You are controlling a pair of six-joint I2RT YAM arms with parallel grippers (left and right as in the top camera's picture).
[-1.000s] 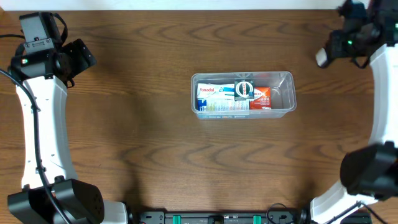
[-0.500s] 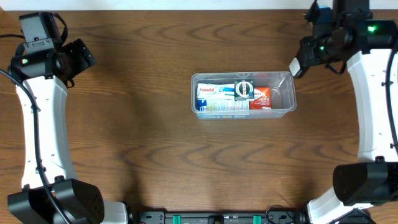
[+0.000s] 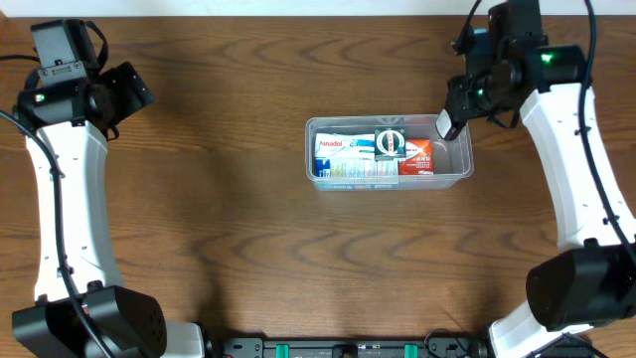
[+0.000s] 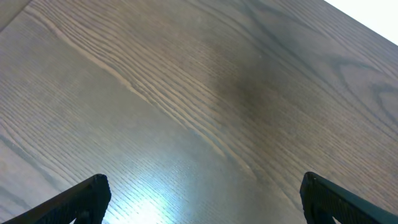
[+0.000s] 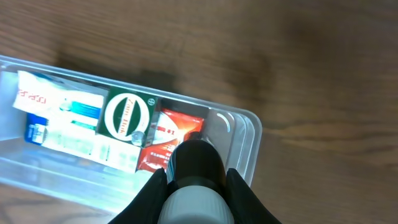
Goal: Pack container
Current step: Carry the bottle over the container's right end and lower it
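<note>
My right hand pinches what looks like a dark-capped bottle over the right end of the container at frame centre. My left hand, spread, hovers over bare tabletop.

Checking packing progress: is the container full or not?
Partly full: boxes fill the left and middle of the container; its right end is bare, under the bottle in the right claw.

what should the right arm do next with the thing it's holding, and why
Probably lower it straight down into the container's bare right end. The right gripper is shut on a dark-and-white cylinder hanging roughly above the gap between the red box and that end wall, so it seems lined up; opening the jaws comes after.
</note>
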